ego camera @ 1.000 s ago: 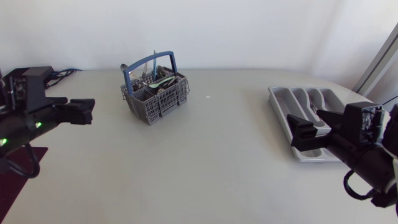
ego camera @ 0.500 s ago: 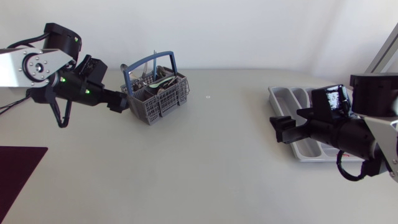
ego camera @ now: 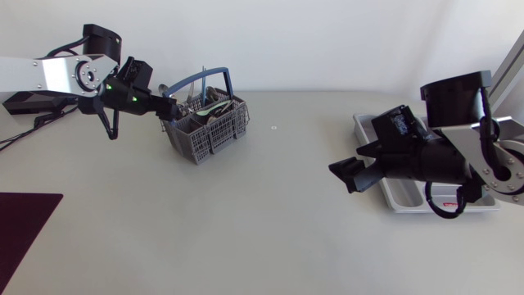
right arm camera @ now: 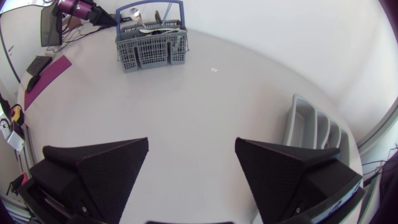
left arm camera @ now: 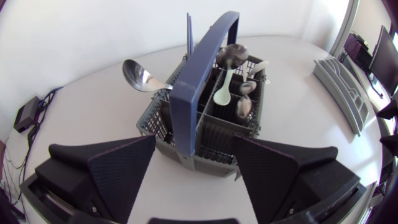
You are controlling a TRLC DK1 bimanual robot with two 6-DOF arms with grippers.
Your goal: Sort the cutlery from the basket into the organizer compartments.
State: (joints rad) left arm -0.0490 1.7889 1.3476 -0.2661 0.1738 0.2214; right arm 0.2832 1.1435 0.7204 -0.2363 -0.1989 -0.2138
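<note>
Left gripper (left arm camera: pixel 194 139) spread wide at the basket (left arm camera: pixel 214 134), nothing grabbed.
Handle (left arm camera: pixel 202 62) sits dead centre; dropping straight could snag it, tipping the basket.

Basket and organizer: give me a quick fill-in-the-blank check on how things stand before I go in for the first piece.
1. The left gripper is at the grey basket with its fingers ____.
2. The basket's handle is ____ in colour.
3. The right gripper is open and holds ____.
4. The organizer lies on the table beside my ____ arm.

Missing words: open; blue; nothing; right.
</note>
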